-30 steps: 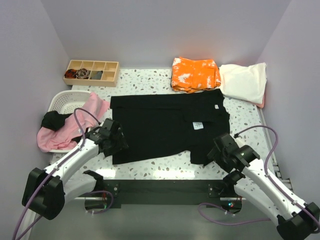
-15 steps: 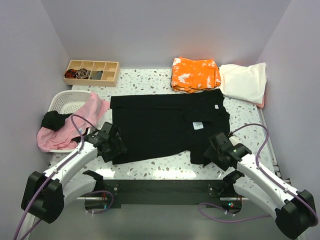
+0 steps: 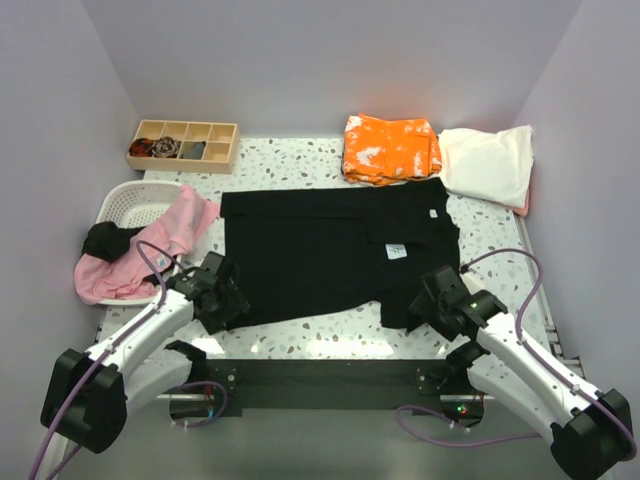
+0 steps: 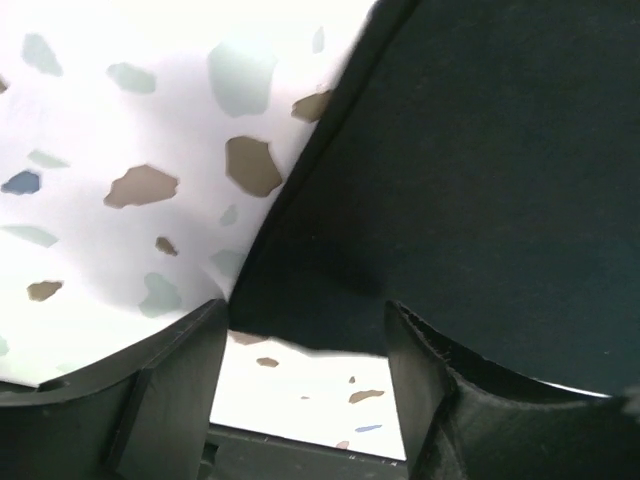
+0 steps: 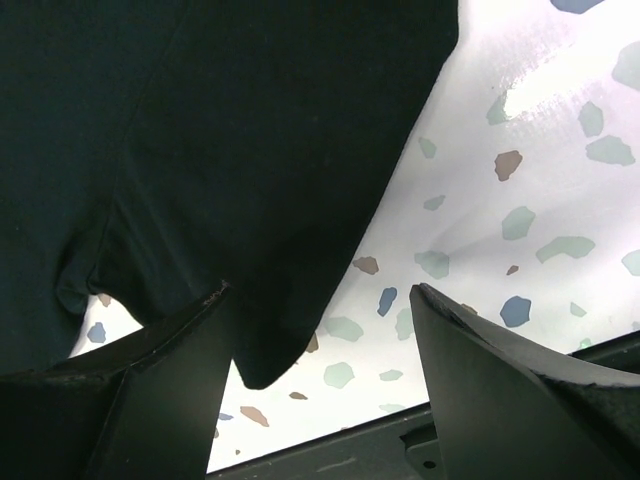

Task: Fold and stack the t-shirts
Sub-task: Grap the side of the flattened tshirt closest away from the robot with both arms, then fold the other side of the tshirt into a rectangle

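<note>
Black t-shirt (image 3: 330, 250) cloth is spread flat over the middle of the speckled tabletop (image 3: 300, 165), its hem toward the left of the frame. At lower left, the left gripper (image 3: 232, 303) is poised at the near-left hem corner with its jaws apart and nothing pinched. It is best lowered until one finger slides under the edge. At lower right, the right gripper (image 3: 425, 303) is likewise spread over the near-right corner. Both corners should be pinched together and lifted evenly, so that the fold toward the orange shirt (image 3: 390, 148) is kept square.
</note>
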`<state>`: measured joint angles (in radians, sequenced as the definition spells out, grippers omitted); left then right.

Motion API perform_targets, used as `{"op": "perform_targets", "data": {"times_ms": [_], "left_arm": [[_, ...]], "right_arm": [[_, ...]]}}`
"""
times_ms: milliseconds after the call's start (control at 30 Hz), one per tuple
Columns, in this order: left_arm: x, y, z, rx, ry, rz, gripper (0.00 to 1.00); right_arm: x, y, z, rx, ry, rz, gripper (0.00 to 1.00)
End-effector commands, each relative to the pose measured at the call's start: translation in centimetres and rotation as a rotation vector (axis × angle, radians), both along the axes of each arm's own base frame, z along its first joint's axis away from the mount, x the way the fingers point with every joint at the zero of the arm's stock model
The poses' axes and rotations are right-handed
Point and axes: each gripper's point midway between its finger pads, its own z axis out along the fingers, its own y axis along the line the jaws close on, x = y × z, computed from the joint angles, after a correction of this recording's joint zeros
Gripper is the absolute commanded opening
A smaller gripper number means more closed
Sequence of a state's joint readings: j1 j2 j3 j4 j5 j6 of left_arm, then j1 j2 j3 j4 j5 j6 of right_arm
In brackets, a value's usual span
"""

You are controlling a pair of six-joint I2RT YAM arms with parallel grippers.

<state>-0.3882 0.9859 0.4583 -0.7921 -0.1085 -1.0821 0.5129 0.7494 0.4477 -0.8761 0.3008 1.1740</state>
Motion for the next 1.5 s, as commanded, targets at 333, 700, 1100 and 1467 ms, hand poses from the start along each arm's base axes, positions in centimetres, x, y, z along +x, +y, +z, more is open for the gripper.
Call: {"op": "perform_targets", "data": {"times_ms": [333, 700, 1100, 1467], "left_arm": [[0.7, -1.0, -1.0, -0.055, -0.028, -0.001, 0.32], [1.2, -1.2, -0.5, -0.063, -0.048, -0.017, 0.0], [5.4, -1.5, 5.0, -0.028, -0.197, -0.066, 0.0], [10.4, -1.8, 6.7, 0.038, -0.267, -0.1, 0.0]], "right_arm": [[1.2, -0.8, -0.7, -0.023, -0.053, -0.054, 0.64], [2.0, -0.8, -0.8, -0.036, -0.065, -0.032, 0.0], [5.4, -0.7, 6.6, -0.072, -0.247, 0.031, 0.0], [11.0, -0.8, 10.0, -0.229, -0.308, 0.062, 0.0]]}}
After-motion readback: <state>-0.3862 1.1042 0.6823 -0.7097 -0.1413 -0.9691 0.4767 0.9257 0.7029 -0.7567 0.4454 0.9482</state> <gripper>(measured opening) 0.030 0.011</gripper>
